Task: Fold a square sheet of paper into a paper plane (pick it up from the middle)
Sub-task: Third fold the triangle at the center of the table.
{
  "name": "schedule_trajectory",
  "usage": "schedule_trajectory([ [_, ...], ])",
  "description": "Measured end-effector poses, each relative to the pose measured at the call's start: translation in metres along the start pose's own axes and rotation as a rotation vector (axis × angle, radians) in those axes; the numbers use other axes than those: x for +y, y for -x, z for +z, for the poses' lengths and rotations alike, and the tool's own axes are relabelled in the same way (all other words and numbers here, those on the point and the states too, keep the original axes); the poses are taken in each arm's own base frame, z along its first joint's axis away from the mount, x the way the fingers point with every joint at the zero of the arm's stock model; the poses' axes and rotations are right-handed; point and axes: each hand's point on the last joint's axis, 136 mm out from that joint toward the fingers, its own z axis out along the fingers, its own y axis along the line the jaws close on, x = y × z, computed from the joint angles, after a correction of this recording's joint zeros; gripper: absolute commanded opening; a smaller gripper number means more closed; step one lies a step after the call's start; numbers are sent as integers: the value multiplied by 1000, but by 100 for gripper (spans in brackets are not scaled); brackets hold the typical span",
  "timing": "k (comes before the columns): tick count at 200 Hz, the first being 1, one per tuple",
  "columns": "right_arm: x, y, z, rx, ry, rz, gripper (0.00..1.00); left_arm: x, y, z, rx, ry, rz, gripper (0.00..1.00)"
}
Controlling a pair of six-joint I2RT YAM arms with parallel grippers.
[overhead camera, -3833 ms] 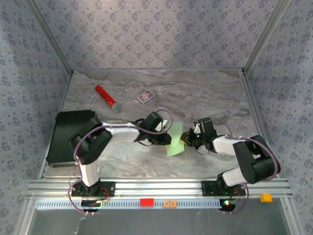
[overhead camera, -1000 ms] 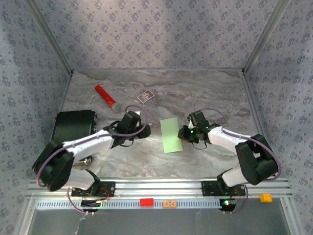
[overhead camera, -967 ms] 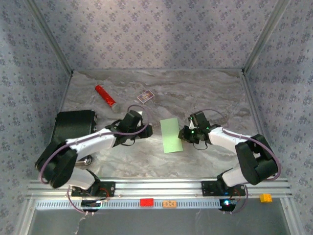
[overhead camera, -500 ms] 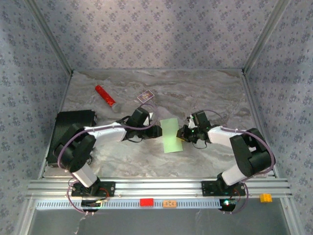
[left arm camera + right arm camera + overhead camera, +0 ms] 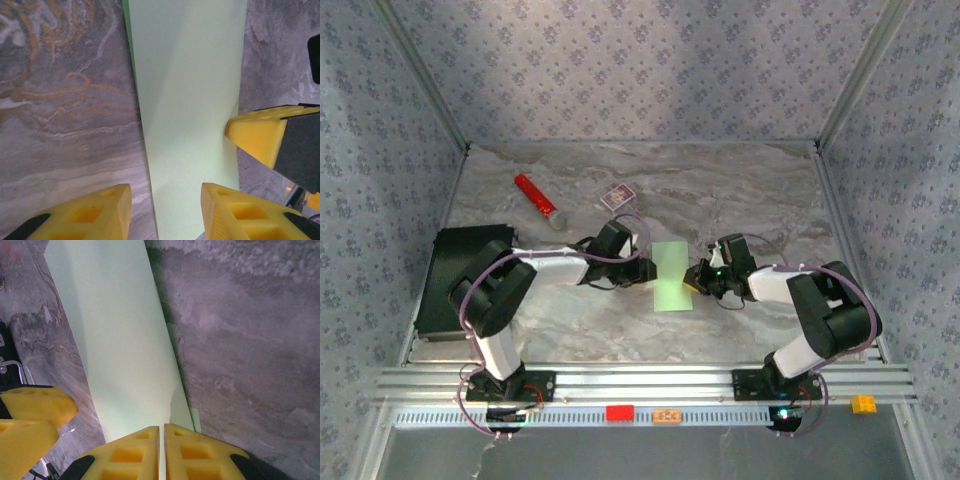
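The square sheet of paper (image 5: 671, 277), pale green and doubled into a long narrow rectangle, lies flat at the centre of the worktop (image 5: 750, 190). The left pincer (image 5: 165, 192) sits at its 9 o'clock edge, released, with one finger over paper and one over bare stone. The right pincer (image 5: 161, 432) sits at the 3 o'clock edge, clenched, tips down on the paper's border. Whether it nips a layer cannot be told.

The step looks like working the fold. To do it well, the clenched pincer should probably pin the sheet while the other moves slowly along the long edge, keeping the layers matched.

The worktop is smooth grey marbled stone, so thin paper may slide. A red cylinder (image 5: 534, 196) lies at 10 o'clock, a small card box (image 5: 618, 197) at 11 and a black case (image 5: 450, 262) at 9, all well apart from the paper. Patterned bluish walls (image 5: 640, 70) enclose three sides.
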Motion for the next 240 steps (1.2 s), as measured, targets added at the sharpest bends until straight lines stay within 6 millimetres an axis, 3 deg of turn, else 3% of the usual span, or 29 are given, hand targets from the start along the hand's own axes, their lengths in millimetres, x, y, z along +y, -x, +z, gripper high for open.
schedule_trajectory([
  [135, -1, 1, 0, -5, -5, 23, 12, -4, 0, 20, 50, -14, -27, 32],
  [240, -2, 1, 0, -7, -7, 26, 12, -7, -2, 23, 58, -13, -23, 33],
])
